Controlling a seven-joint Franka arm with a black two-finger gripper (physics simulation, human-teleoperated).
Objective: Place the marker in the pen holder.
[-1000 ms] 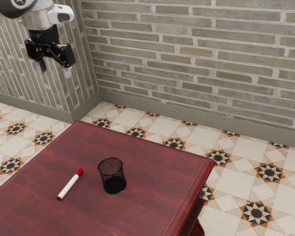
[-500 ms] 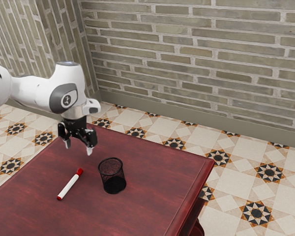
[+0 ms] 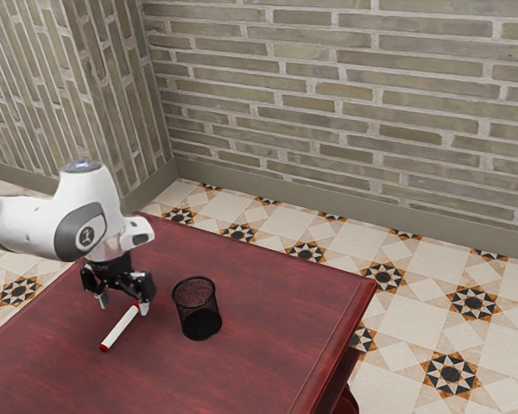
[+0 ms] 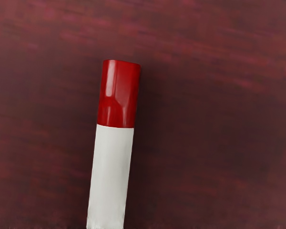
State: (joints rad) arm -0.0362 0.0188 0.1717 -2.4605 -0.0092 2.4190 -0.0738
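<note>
My gripper [image 3: 123, 317] is low over the table in the exterior view, open, with its fingertips wide apart around the capped end of the marker. The white marker [image 3: 119, 329] with red ends lies on the tabletop; part of its red cap is hidden by the hand. In the wrist view the marker [image 4: 111, 171] lies under my hand, its red cap [image 4: 119, 93] in full sight. The black mesh pen holder [image 3: 197, 309] stands upright a short way toward the exterior view's right of the gripper, apart from it.
The dark red table [image 3: 268, 297] carries the marker and holder. Its far edge and right edge drop to a tiled floor [image 3: 414, 302]. A brick wall [image 3: 345, 112] rises behind.
My arm came down from the upper left to the table, then lower and slightly back toward the exterior view's left, to the marker. Marker and holder have not moved.
</note>
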